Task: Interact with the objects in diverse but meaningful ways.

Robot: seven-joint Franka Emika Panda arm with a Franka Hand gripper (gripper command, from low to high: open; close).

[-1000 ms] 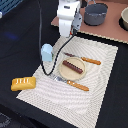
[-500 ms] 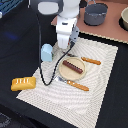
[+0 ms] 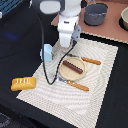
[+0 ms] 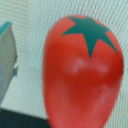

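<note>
A round red tomato point(image 4: 82, 75) with a green star top fills the wrist view, very close to the camera. In the exterior view it is hidden under my gripper point(image 3: 66, 46), which hangs low over the far left part of the striped mat. No fingers show in either view, so I cannot tell the gripper's state. The pale blue carton point(image 3: 46, 51) stands just to the gripper's left, and its edge point(image 4: 6, 60) shows beside the tomato. The dark brown sausage point(image 3: 73, 66) lies on the tan plate point(image 3: 64, 75). The yellow-orange bread point(image 3: 23, 83) rests off the mat at the exterior view's left.
Orange-handled cutlery lies on either side of the plate, one piece point(image 3: 91, 61) behind and one point(image 3: 77, 86) in front. A grey pot point(image 3: 95, 14) stands on the brown board at the back. A black cable point(image 3: 44, 55) loops down from the arm.
The arm has come down over the mat's far left part, beside the carton. The other objects have not moved.
</note>
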